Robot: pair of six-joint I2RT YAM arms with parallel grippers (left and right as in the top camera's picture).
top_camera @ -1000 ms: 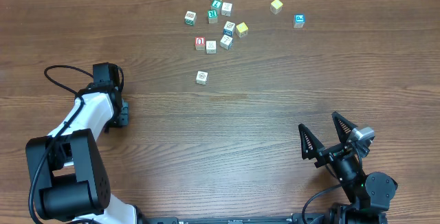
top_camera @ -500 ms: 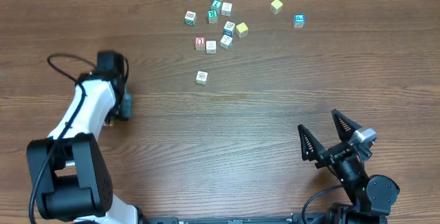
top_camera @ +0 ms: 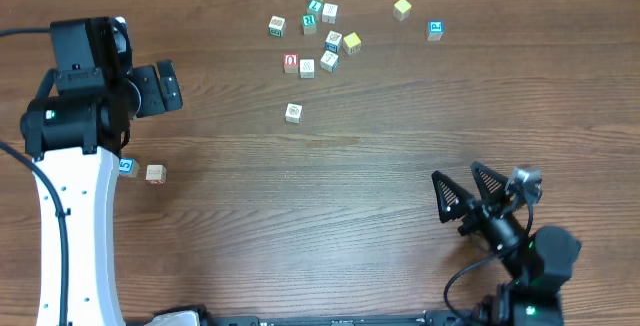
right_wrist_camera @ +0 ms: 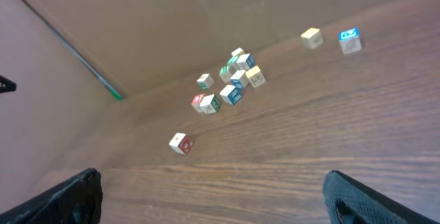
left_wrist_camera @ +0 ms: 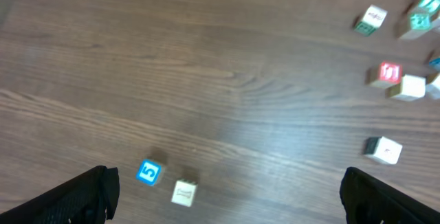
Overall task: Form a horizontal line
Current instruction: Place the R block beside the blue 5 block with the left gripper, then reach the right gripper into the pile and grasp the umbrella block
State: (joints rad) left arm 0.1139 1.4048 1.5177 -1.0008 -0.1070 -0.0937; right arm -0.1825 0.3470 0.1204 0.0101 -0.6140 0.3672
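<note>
— Which arm is placed for the next cube?
— The right, I'd judge. The right fingers (top_camera: 447, 204), spread wide and empty, sit well apart from every cube. The line (top_camera: 150, 172) is only begun: blue cube (left_wrist_camera: 148, 172) and whitish cube (left_wrist_camera: 183, 193) side by side, far left on the table (top_camera: 350, 226). The left fingers (left_wrist_camera: 86, 196), wide open, hang just past it. The lone cube (top_camera: 293, 112) lies to their right, the cluster (top_camera: 333, 41) beyond.
— Touching?
— The left wrist view hints at a gap; overhead cannot settle it.

Only two small wooden cubes of the row show. A blue-faced cube (left_wrist_camera: 148, 172) with a white mark lies flat, and a whitish cube (left_wrist_camera: 183, 193) sits just beside it with a slight gap. Both lie under the spread left pincer (left_wrist_camera: 230, 200), nearer the finger at the wrist view's left edge.
</note>
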